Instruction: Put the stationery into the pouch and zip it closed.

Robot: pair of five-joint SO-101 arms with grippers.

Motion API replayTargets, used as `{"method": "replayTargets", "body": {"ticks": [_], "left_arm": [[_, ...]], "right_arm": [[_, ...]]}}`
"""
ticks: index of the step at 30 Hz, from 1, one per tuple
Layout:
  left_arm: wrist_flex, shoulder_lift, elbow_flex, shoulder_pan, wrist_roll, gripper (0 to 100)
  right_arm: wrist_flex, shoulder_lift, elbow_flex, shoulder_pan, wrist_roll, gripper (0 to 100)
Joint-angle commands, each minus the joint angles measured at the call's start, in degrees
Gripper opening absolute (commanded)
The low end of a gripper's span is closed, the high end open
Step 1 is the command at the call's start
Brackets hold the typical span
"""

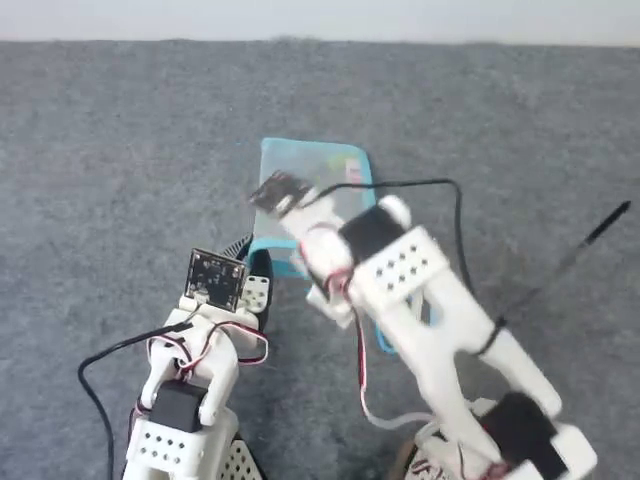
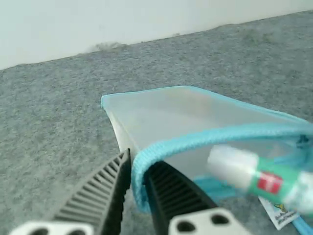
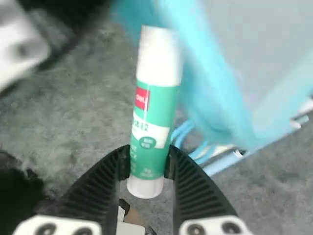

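The pouch (image 1: 312, 170) is translucent with light-blue edging and lies on the grey carpet. My left gripper (image 2: 138, 169) is shut on the blue rim of the pouch (image 2: 195, 117) at its near corner, holding the mouth raised. My right gripper (image 3: 148, 156) is shut on a glue stick (image 3: 152, 132), green with a white cap, gripped near its base. The capped end points at the pouch's blue rim (image 3: 215, 98). The glue stick (image 2: 254, 176) lies just under the raised rim at the mouth. From above, the left gripper (image 1: 258, 288) sits at the pouch's near-left corner, and the right arm (image 1: 400, 265) covers the pouch's near half.
Grey carpet (image 1: 120, 150) surrounds the pouch on all sides, with a pale wall (image 1: 320, 18) at the far edge. A black cable (image 1: 440, 185) loops over the right arm beside the pouch. A thin dark strap sticks out from the right arm.
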Motion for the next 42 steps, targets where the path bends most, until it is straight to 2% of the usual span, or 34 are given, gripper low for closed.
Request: {"method": "replayTargets", "body": {"ticks": [1,5,9,17,25,42], "left_arm": [[0.35,0.44,-0.31,0.79,-1.23,1],[1.58,0.44,-0.31,3.69,-1.32,1],[2.29,0.44,-0.31,5.54,-1.41,1],[2.29,0.44,-0.31,5.54,-1.41,1],[2.29,0.44,-0.31,5.19,-2.90,1],[2.20,0.44,-0.31,5.19,-2.90,1]], "right_arm": [[0.40,2.68,-5.63,6.81,-2.46,0.7],[0.22,7.25,-10.55,11.82,-6.42,0.7],[0.57,10.77,-16.53,13.32,-8.79,0.9],[2.33,15.69,-21.54,12.97,-11.16,1.5],[2.33,15.96,-21.63,7.16,-11.69,15.4],[2.24,15.96,-21.71,8.31,-11.60,15.6]]}}
